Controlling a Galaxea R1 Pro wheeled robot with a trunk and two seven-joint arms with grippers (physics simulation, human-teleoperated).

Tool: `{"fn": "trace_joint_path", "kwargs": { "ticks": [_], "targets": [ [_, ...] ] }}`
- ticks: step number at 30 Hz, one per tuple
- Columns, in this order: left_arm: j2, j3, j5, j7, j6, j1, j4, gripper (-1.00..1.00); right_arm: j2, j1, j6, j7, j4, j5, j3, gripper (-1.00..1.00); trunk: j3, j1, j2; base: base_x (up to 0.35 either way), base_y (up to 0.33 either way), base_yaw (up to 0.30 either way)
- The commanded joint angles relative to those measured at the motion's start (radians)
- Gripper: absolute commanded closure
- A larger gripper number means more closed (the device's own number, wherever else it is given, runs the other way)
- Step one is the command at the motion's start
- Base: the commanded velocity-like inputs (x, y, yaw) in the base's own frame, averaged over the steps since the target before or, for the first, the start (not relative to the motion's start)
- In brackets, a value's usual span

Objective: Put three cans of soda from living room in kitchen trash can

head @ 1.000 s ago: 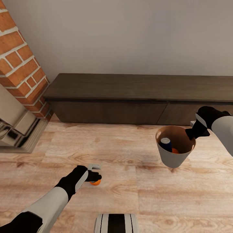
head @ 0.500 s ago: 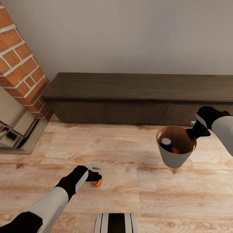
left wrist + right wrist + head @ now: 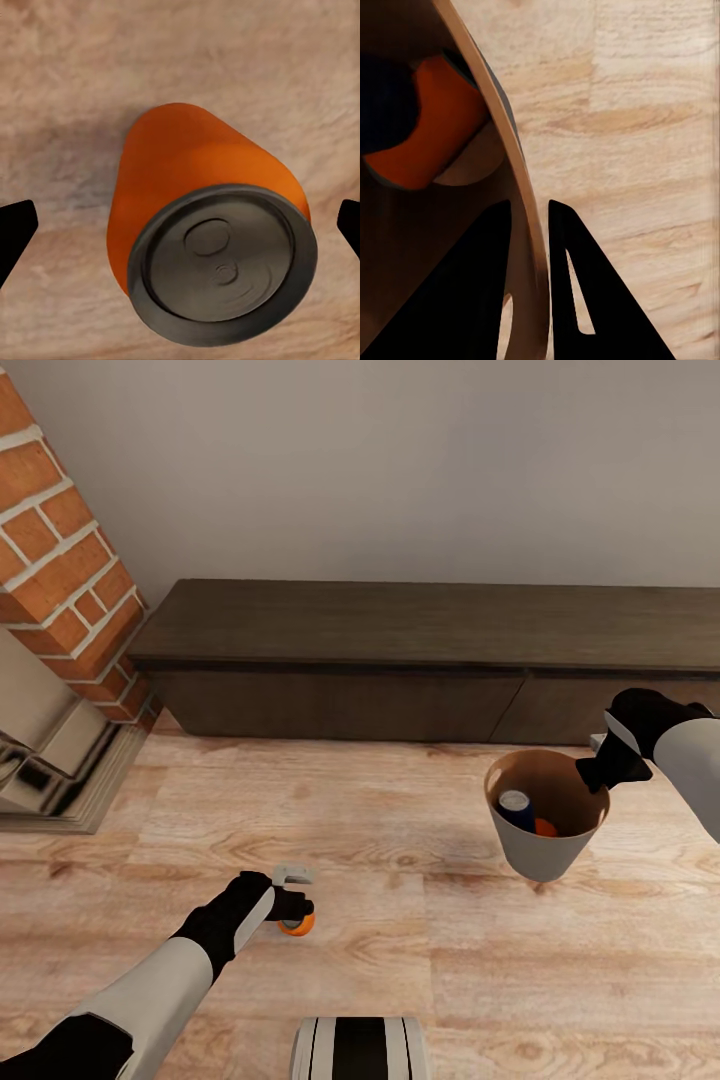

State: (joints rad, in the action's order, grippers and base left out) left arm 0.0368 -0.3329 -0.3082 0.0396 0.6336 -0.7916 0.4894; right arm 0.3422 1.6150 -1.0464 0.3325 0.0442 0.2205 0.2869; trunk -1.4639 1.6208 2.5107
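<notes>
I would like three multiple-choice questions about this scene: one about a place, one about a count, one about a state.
1. Where is the orange can that is outside the bin?
A. on the cabinet
B. on the wood floor, at the left hand
C. in the fireplace

2. How many cans show inside the trash can?
A. none
B. two
C. three

3. How is the right hand?
A. shut on the bin's rim
B. open above the floor
C. holding a can

Answers:
1 B: the left hand is over it, and the left wrist view shows it upright between open fingertips.
2 B: a blue can and another orange can.
3 A: the right wrist view shows fingers either side of the rim.
</notes>
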Motion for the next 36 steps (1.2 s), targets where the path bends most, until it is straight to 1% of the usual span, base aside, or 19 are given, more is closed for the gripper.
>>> {"fn": "trace_joint_path", "kwargs": {
  "ticks": [1,5,12,13,22,36],
  "targets": [
    [0.0,0.0,0.0,0.0,0.0,0.001,0.0,-1.0,0.0,0.0,-0.001,0.002,0.0,-0.005,0.0,1.0,-0.004,0.0,0.0,0.0,0.0,0.0],
    [0.003,0.0,-0.001,0.0,0.0,0.001,0.0,-1.0,0.0,0.0,-0.001,0.002,0.0,-0.005,0.0,1.0,-0.019,0.002,0.001,0.0,0.0,0.0],
    [0.006,-0.001,-0.004,-0.001,0.0,0.002,0.0,-1.0,-0.001,-0.001,-0.001,0.002,0.0,-0.005,0.001,1.0,-0.019,0.002,0.001,0.0,0.0,0.0],
    [0.007,-0.001,-0.004,-0.002,0.0,0.002,0.0,1.0,-0.001,-0.001,-0.001,0.002,0.0,-0.005,0.001,1.0,-0.019,0.002,0.001,0.0,0.0,0.0],
    [0.007,-0.004,-0.005,-0.011,0.0,0.003,-0.001,1.0,-0.003,0.0,-0.001,0.002,0.0,-0.005,0.001,1.0,-0.019,0.002,0.001,0.0,0.0,0.0],
    [0.011,-0.005,-0.005,0.0,0.01,0.0,-0.003,1.0,0.0,-0.002,-0.001,0.002,0.0,-0.005,0.001,1.0,0.035,-0.004,-0.002,0.0,0.0,0.0]
  ]
}}
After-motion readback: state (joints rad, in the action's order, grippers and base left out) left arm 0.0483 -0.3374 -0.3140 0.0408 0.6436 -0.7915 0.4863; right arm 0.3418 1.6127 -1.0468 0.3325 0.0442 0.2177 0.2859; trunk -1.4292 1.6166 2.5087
